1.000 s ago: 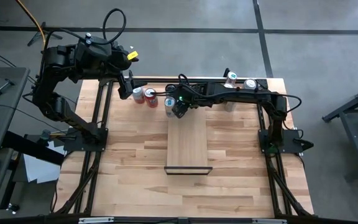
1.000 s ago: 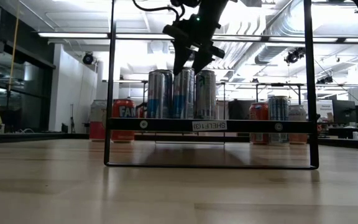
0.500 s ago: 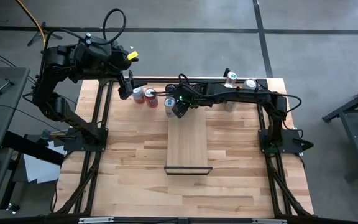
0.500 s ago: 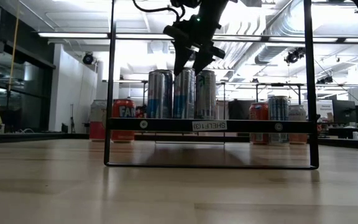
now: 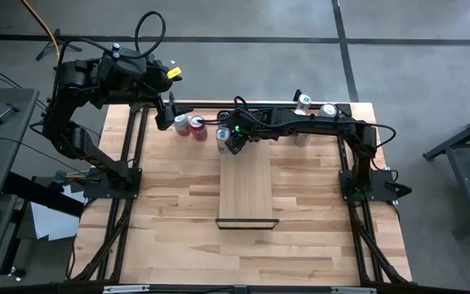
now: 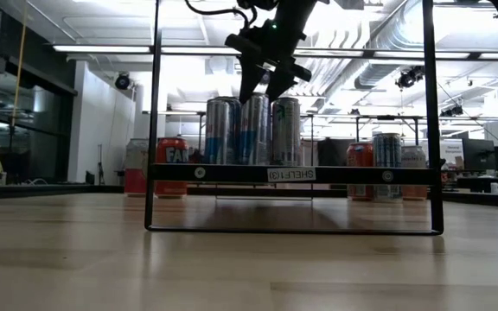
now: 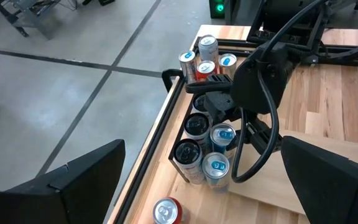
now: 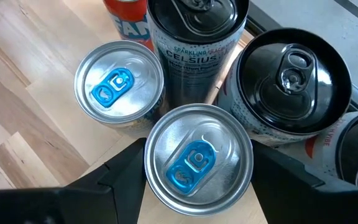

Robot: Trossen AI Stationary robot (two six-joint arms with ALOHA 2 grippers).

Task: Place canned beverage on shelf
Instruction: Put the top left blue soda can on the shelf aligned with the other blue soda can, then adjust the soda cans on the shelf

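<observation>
Shelf (image 5: 246, 189) lies in the middle of the table, with tall cans (image 6: 253, 130) standing at its 12 o'clock end. I see my right gripper (image 6: 261, 89) just above them, fingers closed on a blue-tabbed can (image 8: 197, 158) near its top. My left gripper (image 5: 166, 109) waits open at 10 o'clock.

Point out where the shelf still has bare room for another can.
The shelf plank is bare from its near end frame up to the can cluster at the far end. That far end is crowded, with the right gripper closed on a blue-tabbed can.
</observation>
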